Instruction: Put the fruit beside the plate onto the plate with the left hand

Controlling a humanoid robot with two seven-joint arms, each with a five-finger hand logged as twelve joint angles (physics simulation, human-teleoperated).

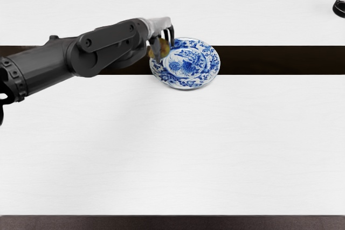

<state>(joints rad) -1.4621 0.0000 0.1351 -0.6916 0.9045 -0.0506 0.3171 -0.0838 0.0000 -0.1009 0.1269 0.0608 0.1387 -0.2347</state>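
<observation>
One hand works here: my left hand has its fingers curled around the fruit, just above the left rim of the plate. The plate centre lies to the hand's right, so I expect a short carry rightward.

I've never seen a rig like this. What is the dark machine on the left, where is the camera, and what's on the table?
This is a simulated picture from the robot's head camera, looking down on a white table. The dark machine is the robot's left arm, ending in its left hand. The fingers are curled around a yellowish fruit at the left rim of a blue-and-white plate. Whether the fruit touches the plate is hard to tell. A dark object shows at the top right corner, too cut off to name. The right arm is out of view.
</observation>
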